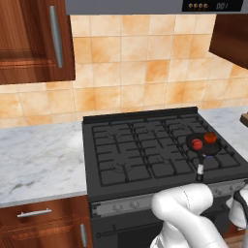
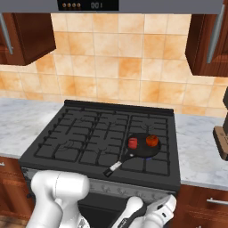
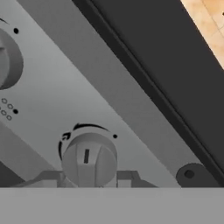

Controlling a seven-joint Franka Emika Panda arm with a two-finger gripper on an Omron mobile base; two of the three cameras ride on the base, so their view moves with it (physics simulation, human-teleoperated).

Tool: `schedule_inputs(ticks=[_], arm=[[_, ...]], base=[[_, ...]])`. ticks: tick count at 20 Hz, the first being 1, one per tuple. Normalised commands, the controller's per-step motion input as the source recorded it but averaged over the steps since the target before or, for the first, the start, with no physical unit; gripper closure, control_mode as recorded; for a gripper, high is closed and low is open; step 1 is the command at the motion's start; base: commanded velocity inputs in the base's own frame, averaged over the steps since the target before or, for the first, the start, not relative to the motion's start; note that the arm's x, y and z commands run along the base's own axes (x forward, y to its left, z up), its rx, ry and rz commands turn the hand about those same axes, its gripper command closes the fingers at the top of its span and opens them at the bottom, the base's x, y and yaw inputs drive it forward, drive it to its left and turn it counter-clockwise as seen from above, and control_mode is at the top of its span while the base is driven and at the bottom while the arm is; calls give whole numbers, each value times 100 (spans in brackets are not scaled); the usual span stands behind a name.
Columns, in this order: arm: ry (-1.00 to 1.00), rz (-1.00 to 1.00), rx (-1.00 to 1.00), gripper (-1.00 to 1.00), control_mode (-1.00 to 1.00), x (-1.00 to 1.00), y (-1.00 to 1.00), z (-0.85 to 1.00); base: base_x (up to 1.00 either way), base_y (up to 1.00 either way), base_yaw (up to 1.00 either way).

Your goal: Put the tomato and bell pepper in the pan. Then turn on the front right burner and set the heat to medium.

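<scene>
- We see the small round black frying pan [image 1: 204, 143] on the front right burner [image 1: 220, 157], the near right grate section of the black gas cooktop [image 1: 140, 147]; its thin dark handle with a pale band before its dark tip runs toward the front edge of the cooktop.
- Inside the pan lie 2 pieces: the small orange-red round tomato [image 1: 210, 137] toward the back right of the pan, and the deep crimson lumpy bell pepper [image 1: 197, 144] just beside it on the left.
- From the right base view the same pan [image 2: 143, 146] holds the tomato [image 2: 152, 140] on the right and the bell pepper [image 2: 132, 143] on the left, near each other; we cannot tell whether they touch.
- Below the pan, the grey control panel [image 3: 65, 96] on the stove front carries a round grey knob [image 3: 89, 158] with a dark slot mark on its face, and part of a second knob [image 3: 6, 59] beside it.
- The gripper [image 3: 89, 181] sits right at the first knob; its fingers reach in from both sides of the knob, narrowly set and closed about it.
- The white arm [image 1: 186, 213] bends low in front of the stove, beneath the pan.
- Either side of the cooktop we see a pale marble counter [image 1: 38, 155], with an orange tiled wall [image 1: 131, 63] behind and dark wood cabinets [image 1: 34, 38] above.
</scene>
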Motion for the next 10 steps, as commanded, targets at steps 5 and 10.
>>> schedule_inputs(ticks=[5,10], arm=[[0,0,-27,100,-100,0,-3,-8],[0,0,-25,100,-100,0,-14,-7]], base=[[0,0,0],[0,0,0]])
